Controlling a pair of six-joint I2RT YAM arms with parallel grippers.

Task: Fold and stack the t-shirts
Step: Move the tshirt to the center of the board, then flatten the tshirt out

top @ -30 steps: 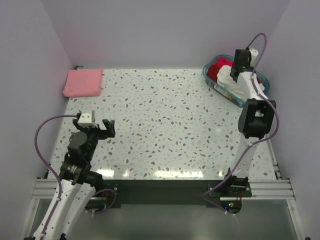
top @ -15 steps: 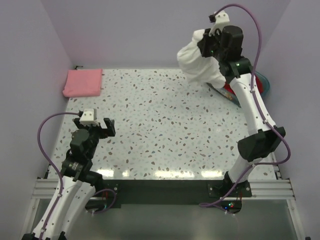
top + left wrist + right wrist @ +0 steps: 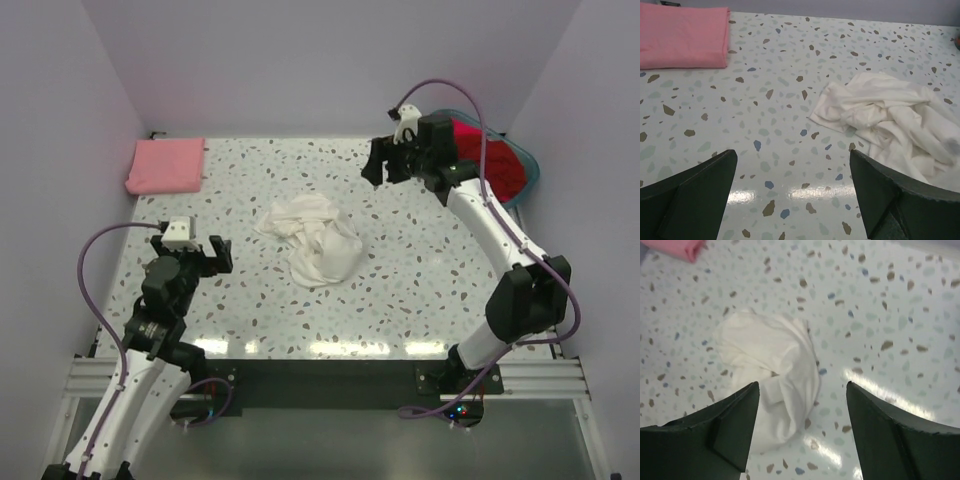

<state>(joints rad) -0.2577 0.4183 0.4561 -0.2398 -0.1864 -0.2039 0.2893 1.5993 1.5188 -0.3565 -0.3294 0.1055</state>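
A crumpled white t-shirt (image 3: 315,240) lies in a heap on the speckled table, seen also in the left wrist view (image 3: 890,120) and the right wrist view (image 3: 772,370). A folded pink t-shirt (image 3: 166,165) (image 3: 682,37) rests at the far left corner. Red t-shirts (image 3: 490,160) fill the teal basket. My right gripper (image 3: 385,165) (image 3: 802,390) hangs open above the table, up and to the right of the white heap, holding nothing. Near the front left, my left gripper (image 3: 205,258) (image 3: 792,160) stands wide open and empty, left of the heap.
The teal basket (image 3: 525,170) stands at the far right corner by the wall. Purple walls close in the table on three sides. Bare tabletop (image 3: 420,280) shows between the heap and the right arm.
My right gripper carried the white t-shirt out of the basket, swung left, and opened. The shirt dropped onto the middle of the table. The left arm stayed put.
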